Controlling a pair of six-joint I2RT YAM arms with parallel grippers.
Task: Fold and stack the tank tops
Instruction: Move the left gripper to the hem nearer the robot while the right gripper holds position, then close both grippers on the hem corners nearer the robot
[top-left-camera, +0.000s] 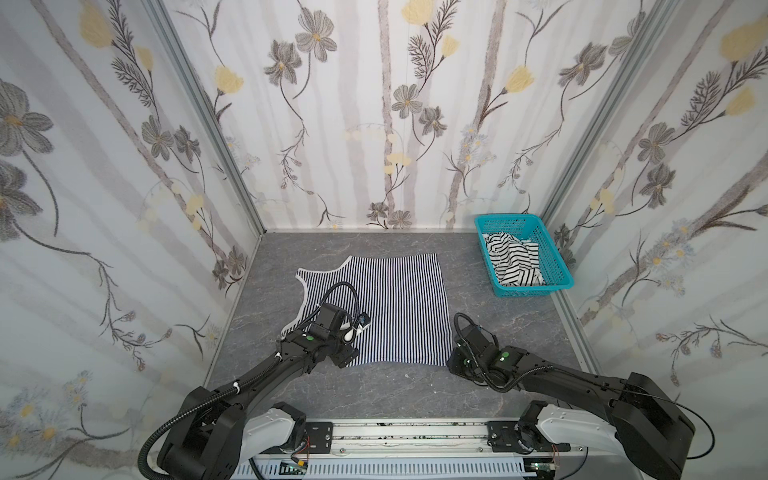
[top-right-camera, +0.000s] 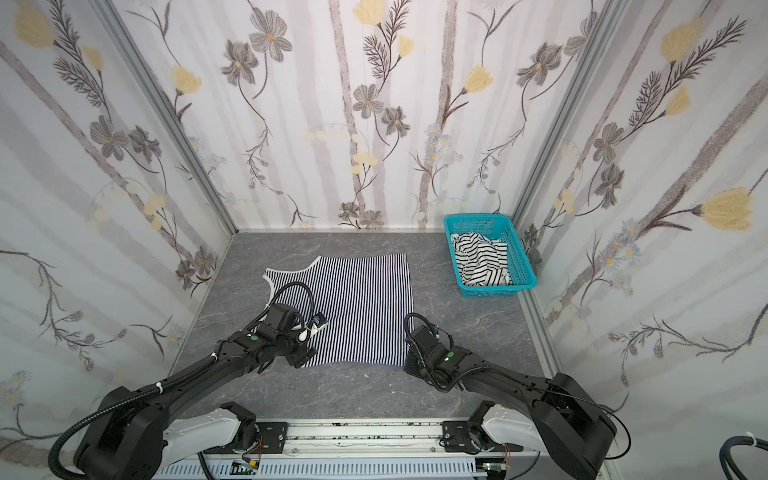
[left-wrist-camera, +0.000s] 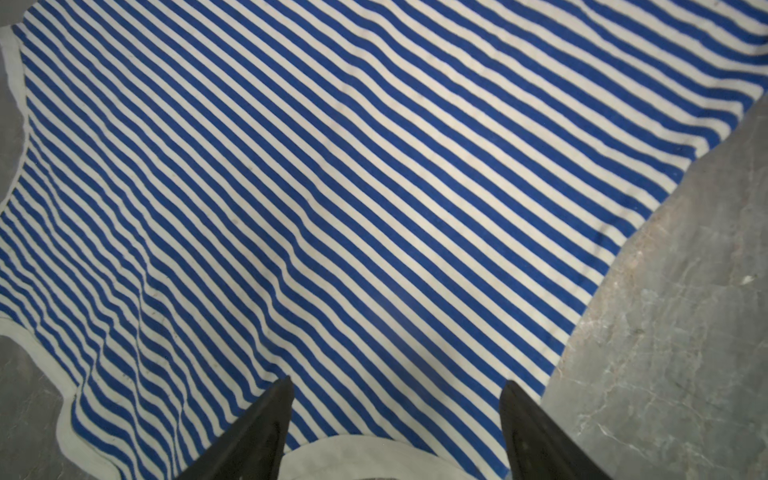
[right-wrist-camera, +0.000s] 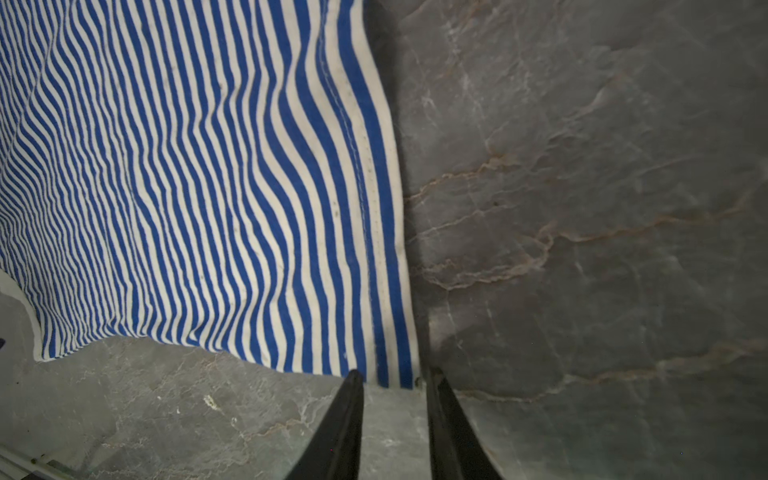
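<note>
navy-striped soft tank top (top-left-camera: 395, 307) lies flat on grey marbled table (top-left-camera: 511, 345).

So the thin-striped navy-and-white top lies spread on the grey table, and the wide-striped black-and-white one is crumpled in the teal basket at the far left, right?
No: the teal perforated plastic basket stands at the far right, as both top views show. The thin-striped navy-and-white top is spread on the grey table, the wide-striped black-and-white top crumpled in that basket.

Both top views look down from high behind left claw (left-wrist-camera: 395, 384) and right claw (right-wrist-camera: 392, 374); wrist views peer close past them, sharing the navy-striped top (left-wrist-camera: 332, 187) just ahead.
</note>
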